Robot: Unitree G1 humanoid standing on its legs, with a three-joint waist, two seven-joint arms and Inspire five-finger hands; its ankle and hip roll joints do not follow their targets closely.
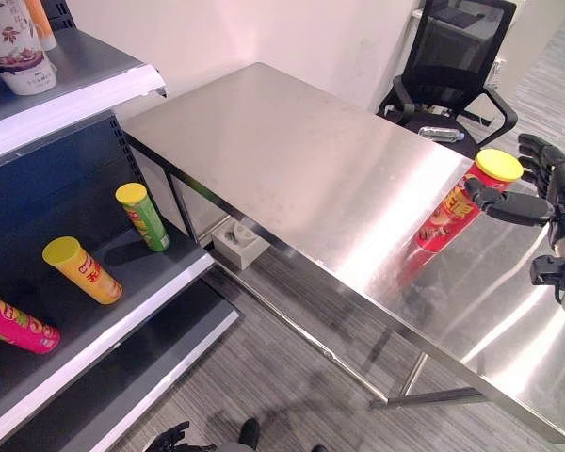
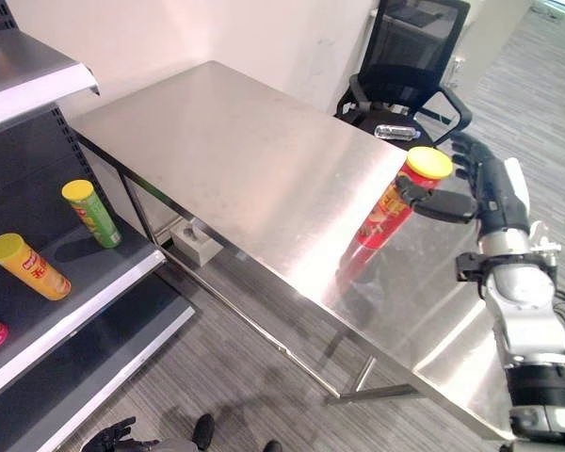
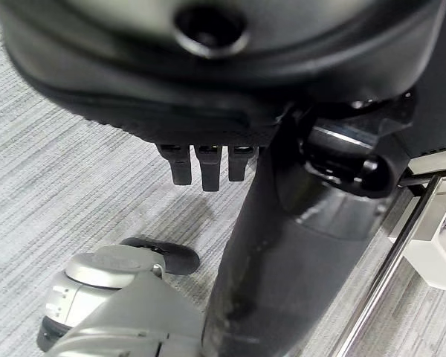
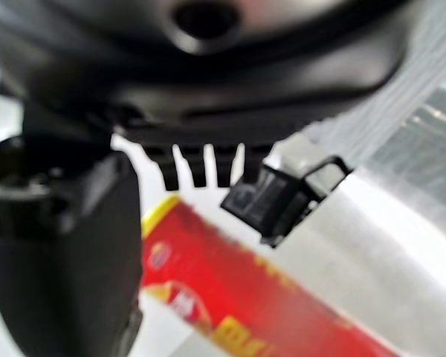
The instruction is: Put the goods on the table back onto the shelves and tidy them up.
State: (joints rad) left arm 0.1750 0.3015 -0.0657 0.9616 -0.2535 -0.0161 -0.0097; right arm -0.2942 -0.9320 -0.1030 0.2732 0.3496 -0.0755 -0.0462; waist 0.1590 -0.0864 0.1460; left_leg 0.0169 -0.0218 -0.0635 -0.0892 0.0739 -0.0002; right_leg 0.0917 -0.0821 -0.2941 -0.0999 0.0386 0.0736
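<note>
A red chip can [image 1: 449, 215] with a yellow lid stands upright near the right end of the steel table [image 1: 282, 151]. My right hand [image 1: 557, 193] is level with the can's top: the thumb reaches in front of the can just under the lid and the fingers [image 1: 539, 151] stand straight behind it. The right wrist view shows the can [image 4: 238, 297] lying between thumb and straight fingers, with no grip on it. My left hand [image 1: 169, 439] hangs low by the floor, its fingers [image 3: 202, 167] relaxed and holding nothing.
The shelf unit [image 1: 122, 320] on the left holds a green can [image 1: 143, 217], an orange can [image 1: 83, 270] and a pink can [image 1: 14, 323]; a white container [image 1: 19, 47] stands on the upper shelf. A black office chair [image 1: 457, 66] is behind the table; a white box [image 1: 237, 243] lies under it.
</note>
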